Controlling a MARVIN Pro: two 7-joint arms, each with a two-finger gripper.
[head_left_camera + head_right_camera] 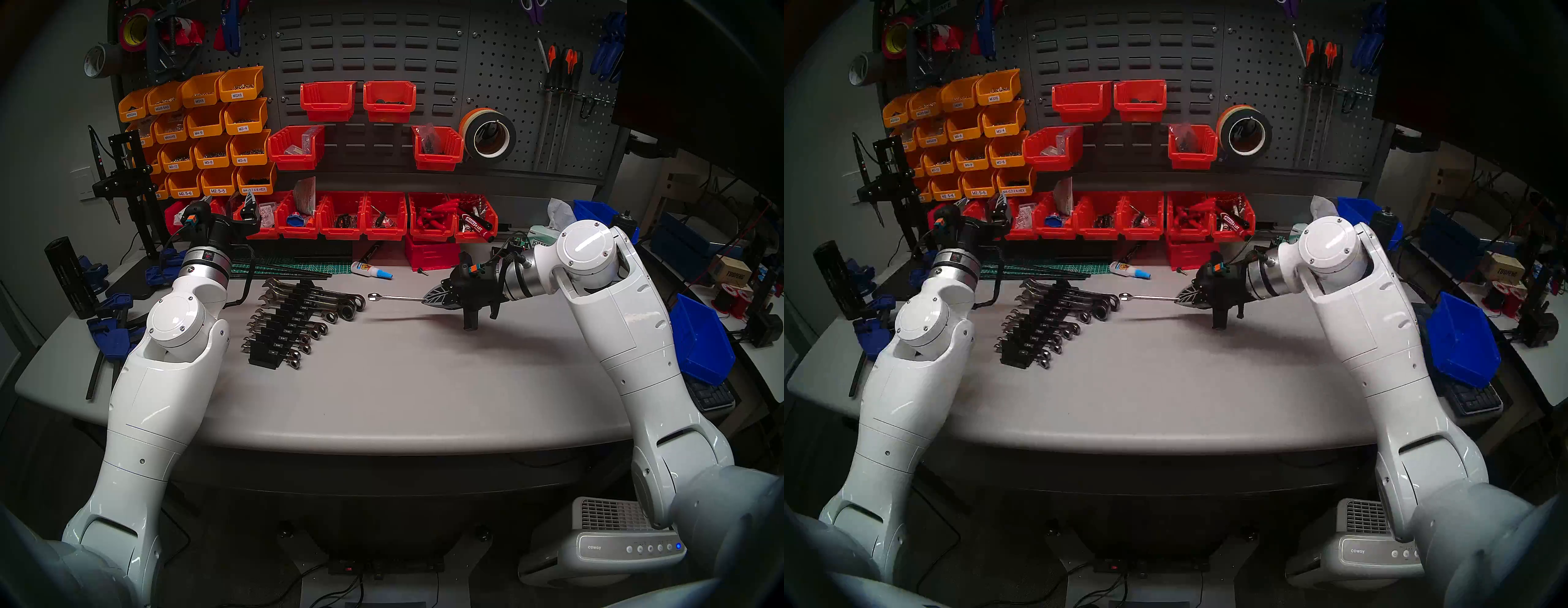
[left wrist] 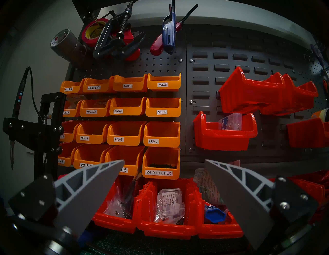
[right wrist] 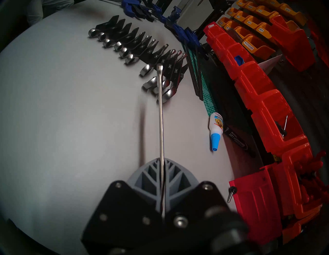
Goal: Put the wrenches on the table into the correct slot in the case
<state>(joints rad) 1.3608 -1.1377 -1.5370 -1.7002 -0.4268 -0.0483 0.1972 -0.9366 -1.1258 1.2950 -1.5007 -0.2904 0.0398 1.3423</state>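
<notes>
My right gripper [image 1: 428, 299] is shut on a slim chrome wrench [image 1: 396, 298], held level above the table with its ring end pointing left. The wrench [image 3: 161, 114] runs straight out from between my grey fingers [image 3: 147, 176] toward the rack; its other end is hidden in the grip. The black case [image 1: 288, 325] lies left of centre, stepped, with several chrome wrenches in its slots. The wrench tip hangs just right of the case's far end [image 1: 1055, 305]. My left gripper [image 2: 164, 163] is open and empty, raised at the back left, facing the bins.
Red bins [image 1: 365, 216] line the back of the table, orange bins [image 1: 212, 136] hang on the pegboard. A glue bottle [image 1: 371, 270] and a black marker [image 3: 236, 140] lie behind the wrench. Blue clamps [image 1: 110, 327] sit at the left edge, a blue bin [image 1: 700, 339] at the right.
</notes>
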